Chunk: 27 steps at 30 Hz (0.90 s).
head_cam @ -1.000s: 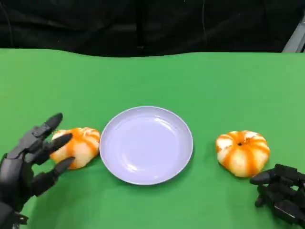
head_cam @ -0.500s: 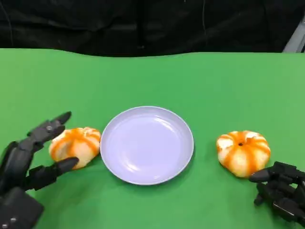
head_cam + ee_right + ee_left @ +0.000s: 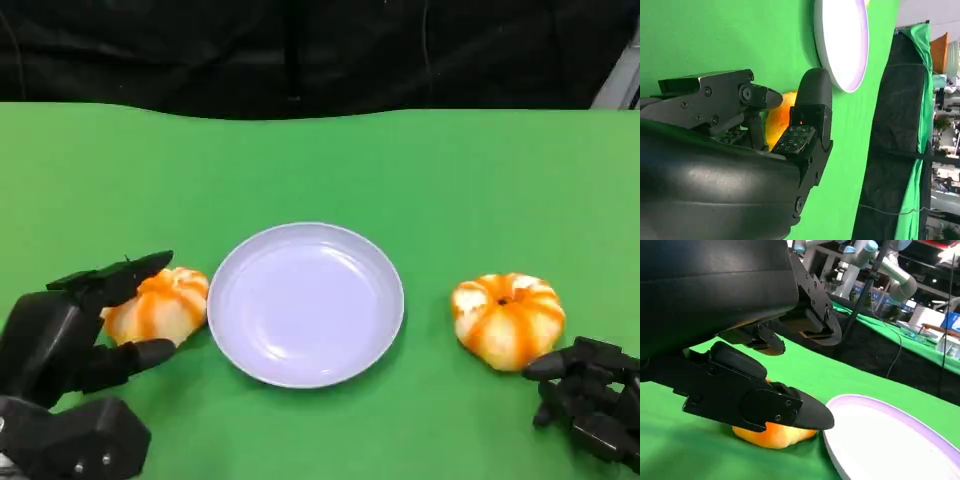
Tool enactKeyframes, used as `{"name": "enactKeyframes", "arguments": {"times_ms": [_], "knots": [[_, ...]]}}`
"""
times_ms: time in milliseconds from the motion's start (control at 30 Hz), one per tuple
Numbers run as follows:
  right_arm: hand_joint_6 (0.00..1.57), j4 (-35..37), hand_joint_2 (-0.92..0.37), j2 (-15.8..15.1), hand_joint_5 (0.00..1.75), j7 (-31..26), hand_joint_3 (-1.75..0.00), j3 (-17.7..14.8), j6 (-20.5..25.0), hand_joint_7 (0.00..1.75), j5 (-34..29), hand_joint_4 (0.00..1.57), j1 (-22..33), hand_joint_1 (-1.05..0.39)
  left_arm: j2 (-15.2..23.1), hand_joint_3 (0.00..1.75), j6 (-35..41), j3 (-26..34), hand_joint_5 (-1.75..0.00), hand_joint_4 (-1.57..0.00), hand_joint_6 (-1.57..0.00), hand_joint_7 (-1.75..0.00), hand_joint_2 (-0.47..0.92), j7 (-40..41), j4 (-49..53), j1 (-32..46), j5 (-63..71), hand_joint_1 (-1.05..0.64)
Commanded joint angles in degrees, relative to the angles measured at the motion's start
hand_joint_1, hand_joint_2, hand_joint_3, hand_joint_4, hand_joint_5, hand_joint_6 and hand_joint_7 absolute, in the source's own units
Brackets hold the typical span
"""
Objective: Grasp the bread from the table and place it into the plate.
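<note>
Two orange-and-white striped breads lie on the green table either side of a pale lilac plate (image 3: 305, 303). The left bread (image 3: 160, 305) sits just left of the plate's rim. My left hand (image 3: 70, 340) brackets it, with the upper fingers over its far side and the thumb at its near edge. In the left wrist view a black finger (image 3: 765, 405) lies across the bread (image 3: 772, 435), beside the plate (image 3: 890, 440). The right bread (image 3: 508, 320) lies untouched. My right hand (image 3: 590, 400) rests just to its right, fingers curled in on nothing.
The green table (image 3: 320, 160) runs back to a dark curtain. The right wrist view shows the right bread (image 3: 780, 122) past my curled fingers (image 3: 805, 135), with the plate (image 3: 842, 40) further on. Open cloth lies beyond the plate.
My left hand has turned and moved in on the left bread, its fingers still spread around it. The bread, the plate and the right hand have stayed put.
</note>
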Motion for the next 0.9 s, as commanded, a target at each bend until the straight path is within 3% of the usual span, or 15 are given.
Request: {"name": "enactKeyframes", "arguments": {"times_ms": [33,267,900], "knots": [[0.88,-0.12,-0.92,-0.68,1.44,-0.05,-0.41,-0.38,0.05,0.82,0.08,0.72,-0.02,0.08,2.31,0.15,7.9,-3.83,-0.01,-0.56,-0.48,0.0,0.92,0.87,-2.15,-2.26,3.64,-0.88],[0.88,0.33,-0.92,-0.74,1.44,0.04,-0.41,-0.53,-0.39,0.82,0.07,0.72,-0.28,0.08,2.3,0.19,16.23,-7.92,0.0,-0.54,-0.49,-0.01,0.92,0.58,-4.98,-2.89,5.31,-0.95],[0.87,-0.85,-0.92,-0.63,1.44,0.28,-0.42,-0.6,0.29,0.82,0.5,0.71,0.54,0.09,1.11,0.29,22.21,-13.86,0.0,-0.55,-0.53,-0.01,0.92,-3.51,0.36,-6.57,3.4,-0.94]]}}
